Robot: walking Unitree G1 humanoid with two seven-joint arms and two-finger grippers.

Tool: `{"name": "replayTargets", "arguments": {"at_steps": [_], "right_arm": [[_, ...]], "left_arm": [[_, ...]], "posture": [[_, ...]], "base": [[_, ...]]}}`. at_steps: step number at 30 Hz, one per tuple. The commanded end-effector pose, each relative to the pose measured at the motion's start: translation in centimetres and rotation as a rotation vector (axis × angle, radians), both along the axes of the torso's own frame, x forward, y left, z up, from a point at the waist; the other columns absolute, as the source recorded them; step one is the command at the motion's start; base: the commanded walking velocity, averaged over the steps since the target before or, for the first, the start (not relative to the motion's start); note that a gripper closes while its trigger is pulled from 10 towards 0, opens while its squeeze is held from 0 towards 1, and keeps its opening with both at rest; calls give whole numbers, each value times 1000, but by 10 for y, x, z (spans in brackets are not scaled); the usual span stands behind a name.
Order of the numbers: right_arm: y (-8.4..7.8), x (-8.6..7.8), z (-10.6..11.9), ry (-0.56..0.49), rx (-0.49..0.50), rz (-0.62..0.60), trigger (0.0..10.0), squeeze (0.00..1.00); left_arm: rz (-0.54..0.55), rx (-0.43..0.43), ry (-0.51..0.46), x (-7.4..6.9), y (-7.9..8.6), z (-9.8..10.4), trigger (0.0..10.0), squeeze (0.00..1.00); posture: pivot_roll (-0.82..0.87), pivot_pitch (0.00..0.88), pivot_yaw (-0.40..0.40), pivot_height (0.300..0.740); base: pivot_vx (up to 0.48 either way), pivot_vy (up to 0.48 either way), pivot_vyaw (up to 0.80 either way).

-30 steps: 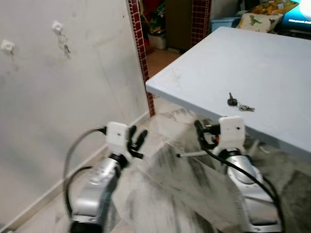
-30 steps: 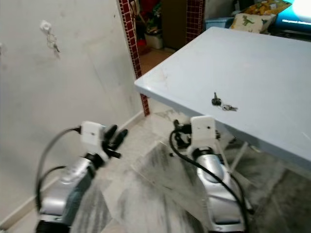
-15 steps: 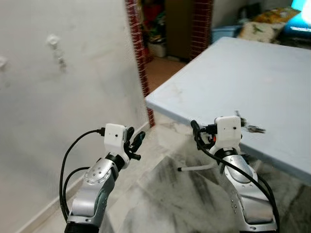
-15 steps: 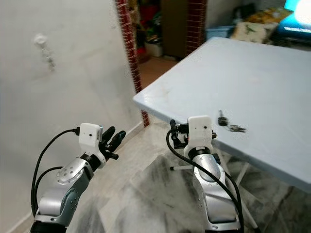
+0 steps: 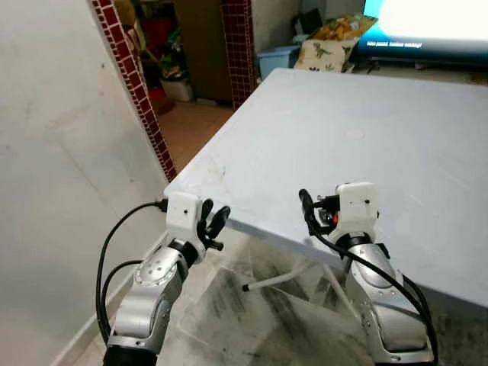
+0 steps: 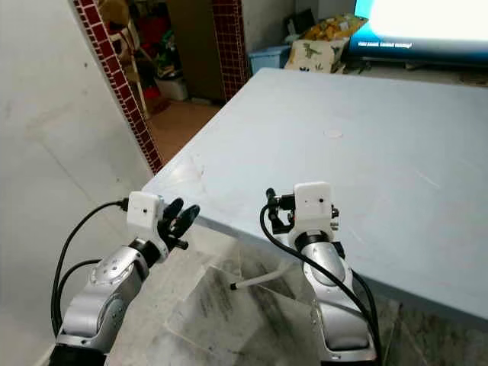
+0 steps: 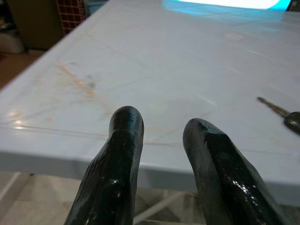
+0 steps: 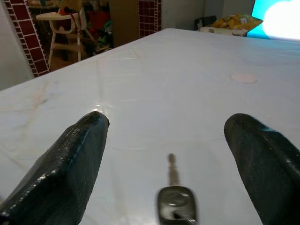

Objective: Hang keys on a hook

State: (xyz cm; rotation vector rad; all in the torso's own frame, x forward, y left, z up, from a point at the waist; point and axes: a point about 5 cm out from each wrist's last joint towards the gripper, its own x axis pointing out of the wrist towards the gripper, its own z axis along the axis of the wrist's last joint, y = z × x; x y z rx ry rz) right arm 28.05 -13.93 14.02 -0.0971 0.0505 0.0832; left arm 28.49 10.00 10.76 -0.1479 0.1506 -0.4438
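Keys between spread right jaws (table edge just below).

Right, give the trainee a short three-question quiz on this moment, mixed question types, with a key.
1. True or false: the right gripper is clamped on the key.
2. Where does the key lie? A) on the pale blue table B) on the floor C) on the wall
3. Fill in: in its wrist view, the left gripper points at the table's ____.

Key
1. False. Its fingers are spread wide, with the key lying on the table between them, untouched.
2. A
3. Edge, with the fingers only slightly apart and nothing between them; the key lies further along the tabletop.
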Motion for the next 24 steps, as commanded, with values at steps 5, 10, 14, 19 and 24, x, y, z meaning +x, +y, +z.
{"name": "replayTargets", "arguments": {"at_steps": [5,10,14,19,24], "right_arm": [[2,0,0,41,-15,0,10000,0],[-1,-7,-5,83,-28,9,10000,0],[-10,-15,-18,191,-117,-36,10000,0],[-20,-19,-24,229,-156,-117,10000,0],[-26,-21,-33,243,-170,-135,10000,0]], "left_arm": [[-29,24,59,-3,3,-7,10000,0],[-60,35,99,-6,6,-13,10000,0],[-112,48,145,-10,9,-18,10000,0],[-197,57,178,-18,2,-23,10000,0],[-250,50,210,-20,-3,-27,10000,0]], "posture": [[-92,0,120,740],[-96,0,127,740],[-97,0,132,740],[-98,0,134,740],[-98,0,133,740]], "base": [[0,0,0],[0,0,0],[0,0,0],[0,0,0],[0,0,0]]}}
